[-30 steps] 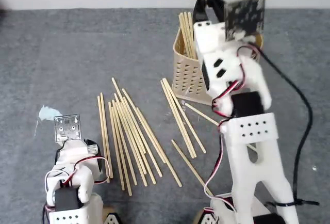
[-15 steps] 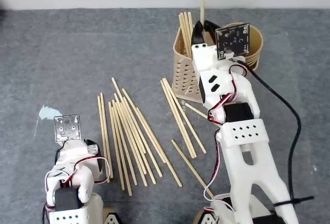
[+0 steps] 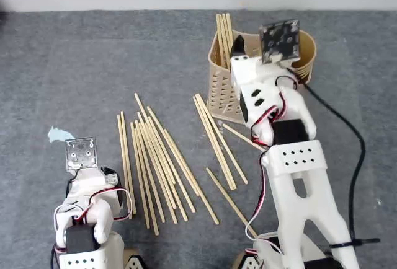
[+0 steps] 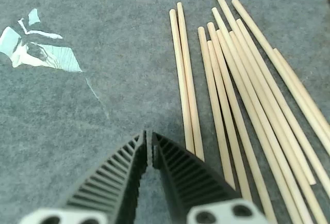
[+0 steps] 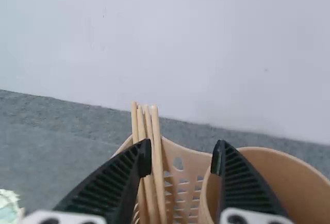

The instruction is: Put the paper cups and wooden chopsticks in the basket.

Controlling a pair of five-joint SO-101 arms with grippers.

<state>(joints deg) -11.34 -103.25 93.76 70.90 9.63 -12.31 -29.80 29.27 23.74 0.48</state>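
The chopsticks [image 3: 223, 33] already in the basket [image 3: 224, 98] stood on end in its far left corner, leaning and poking well above the rim, with the stacked paper cups [image 3: 306, 53] in its right side. The basket sat at the far right of the grey mat [image 3: 93, 64]. My right pincer [image 5: 181, 149] hung just over it, part open and holding nothing, one finger right beside those upright sticks. I judged that any sideways drift there could catch their tops and flip them out, or shove the light basket over. The loose chopsticks [image 3: 155, 157] lay flat in the middle, packed side by side and touching. A grab there could take two, or pinch one off centre and let it swing and fall short. One stick [image 3: 239, 134] ran beneath my right arm [image 3: 291, 157], easy to sweep away. My left pincer [image 4: 149, 135] hung closed and empty at the near left, beside the leftmost pair [image 4: 183, 79].
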